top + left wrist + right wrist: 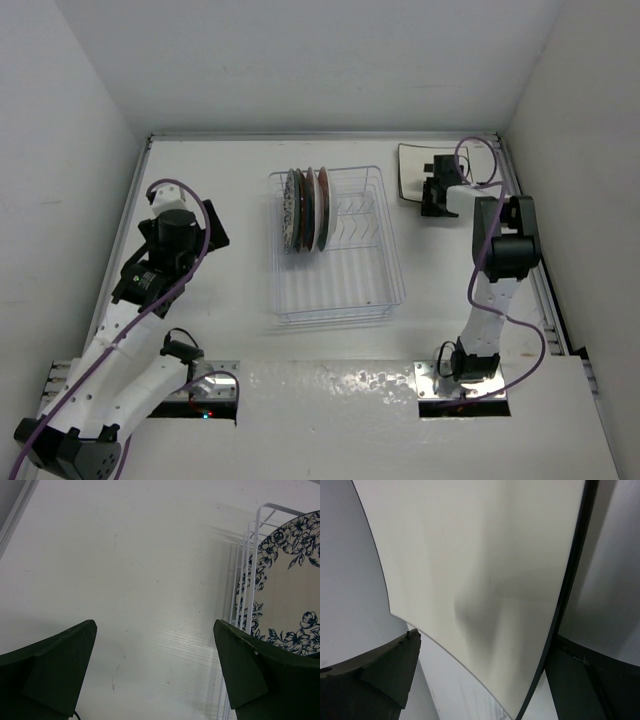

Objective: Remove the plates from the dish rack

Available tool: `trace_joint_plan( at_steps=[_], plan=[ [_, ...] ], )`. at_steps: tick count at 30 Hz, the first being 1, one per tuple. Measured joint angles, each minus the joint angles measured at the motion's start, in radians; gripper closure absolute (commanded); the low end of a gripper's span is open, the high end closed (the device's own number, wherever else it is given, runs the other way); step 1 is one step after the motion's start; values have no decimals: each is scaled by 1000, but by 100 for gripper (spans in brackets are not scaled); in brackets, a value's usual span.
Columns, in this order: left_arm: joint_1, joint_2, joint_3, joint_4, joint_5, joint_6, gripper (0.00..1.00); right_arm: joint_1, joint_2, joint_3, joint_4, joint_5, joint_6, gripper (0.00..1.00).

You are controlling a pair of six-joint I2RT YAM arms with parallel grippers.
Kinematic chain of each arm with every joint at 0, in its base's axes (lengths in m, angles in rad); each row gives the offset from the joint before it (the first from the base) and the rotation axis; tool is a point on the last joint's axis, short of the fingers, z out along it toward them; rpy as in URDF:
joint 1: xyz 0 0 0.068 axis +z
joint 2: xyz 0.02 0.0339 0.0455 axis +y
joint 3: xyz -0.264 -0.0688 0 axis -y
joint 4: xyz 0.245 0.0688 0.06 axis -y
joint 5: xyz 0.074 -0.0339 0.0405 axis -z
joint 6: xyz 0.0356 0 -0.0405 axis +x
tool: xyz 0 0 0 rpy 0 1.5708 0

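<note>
The white wire dish rack (345,290) stands mid-table. Several round plates (306,210) stand upright at its far left end; the white one with dark flowers (290,600) shows in the left wrist view behind the rack's wires (252,570). A square white plate with a dark edge (412,168) lies at the back right, outside the rack. My right gripper (433,197) is at its near edge. In the right wrist view that plate (485,555) fills the gap between the open jaws of the right gripper (482,645), with neither finger pressing it. My left gripper (210,228) is open and empty over bare table left of the rack, as the left wrist view (155,630) also shows.
White walls close the table in at the back and at both sides. The right wall (580,200) is close behind the right arm. A purple cable (478,160) loops over the square plate's area.
</note>
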Motion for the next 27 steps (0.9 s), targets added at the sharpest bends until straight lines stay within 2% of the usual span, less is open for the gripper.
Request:
trace_joint_plan(
  at_steps=[7, 27],
  plan=[
    [0, 0, 0, 0, 1, 0, 0, 51, 3, 3, -3, -69, 29, 1],
    [0, 0, 0, 0, 7, 0, 0, 52, 25, 60, -80, -173, 45, 1]
  ],
)
